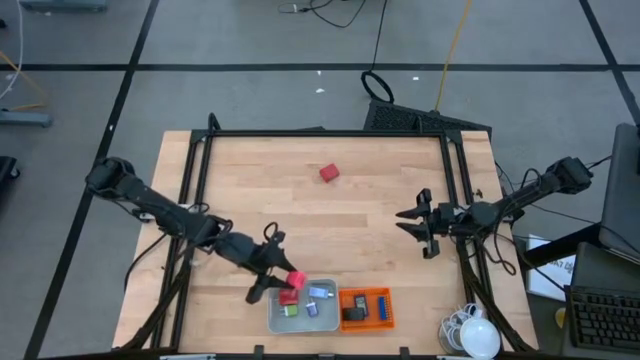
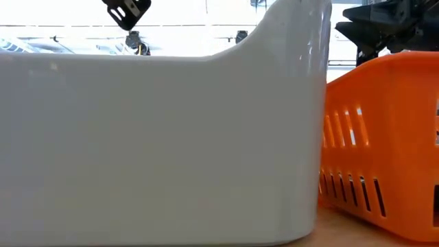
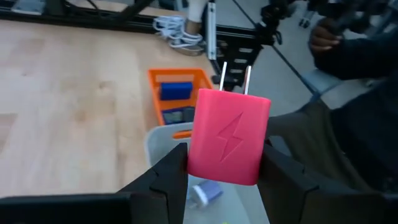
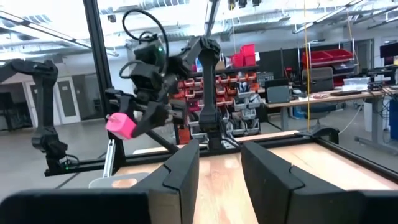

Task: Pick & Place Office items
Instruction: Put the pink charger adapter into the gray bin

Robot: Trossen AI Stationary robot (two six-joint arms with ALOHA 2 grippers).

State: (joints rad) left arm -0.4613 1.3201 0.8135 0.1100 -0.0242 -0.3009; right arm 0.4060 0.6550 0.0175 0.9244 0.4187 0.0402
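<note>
Here the left hand [image 3: 225, 177] clamped a pink plastic plug-in charger block [image 3: 227, 137] above the grey tray [image 1: 275, 318]. Released off-centre, it risked clipping the rim and tumbling onto the tabletop [image 1: 300, 215]. Right hand [image 1: 418, 222] waited part open, empty.

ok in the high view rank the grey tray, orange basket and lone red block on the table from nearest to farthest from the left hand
1. Grey tray: right under the left hand, which holds a pink charger over its far edge.
2. Orange basket: beside the tray, on the side away from the left hand.
3. Red block: alone, far up the table toward the back edge.
</note>
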